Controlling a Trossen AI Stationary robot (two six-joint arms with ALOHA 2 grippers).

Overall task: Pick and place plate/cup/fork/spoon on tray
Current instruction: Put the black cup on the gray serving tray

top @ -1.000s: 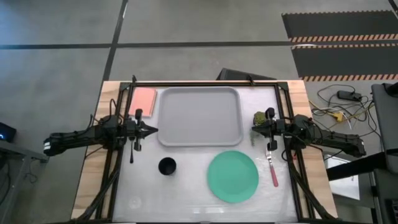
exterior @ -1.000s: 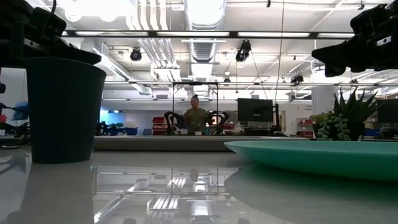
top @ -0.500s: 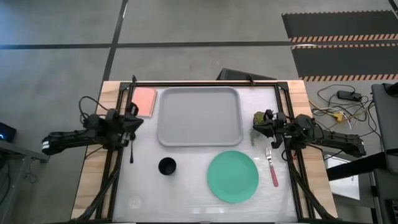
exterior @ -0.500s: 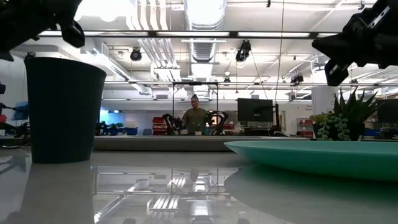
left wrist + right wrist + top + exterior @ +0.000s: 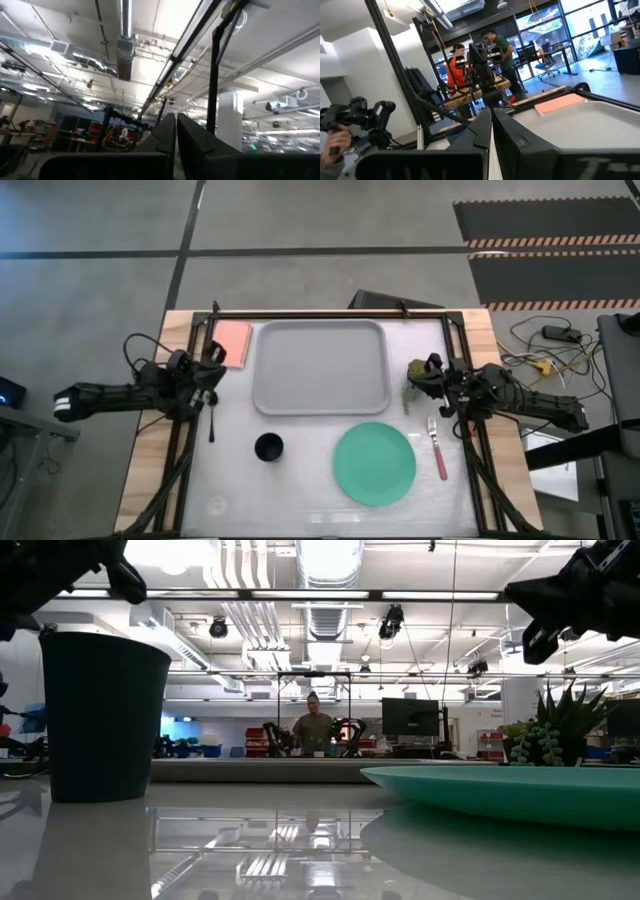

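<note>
The light-grey tray [image 5: 320,367] lies at the table's far middle. The mint-green plate [image 5: 374,463] lies flat near the front, right of the small black cup [image 5: 268,447], which stands upright. The fork [image 5: 438,448], pink handle toward the near edge, lies right of the plate. The dark spoon [image 5: 211,425] lies left of the cup. My left gripper [image 5: 216,361] is shut and empty, left of the tray and tipped upward [image 5: 175,131]. My right gripper [image 5: 415,373] is shut and empty, right of the tray [image 5: 490,126].
A pink pad [image 5: 232,342] lies at the tray's far left corner. A small potted succulent [image 5: 412,370] stands just under my right gripper, between tray and fork. Dark frame rails run along the table's left, right and far edges. People stand in the room beyond [image 5: 502,50].
My left gripper has risen beside the tray's left rim and tipped its fingers upward. My right gripper has tipped upward and moved a little toward the far edge. Cup, plate, fork and spoon have stayed in place.
</note>
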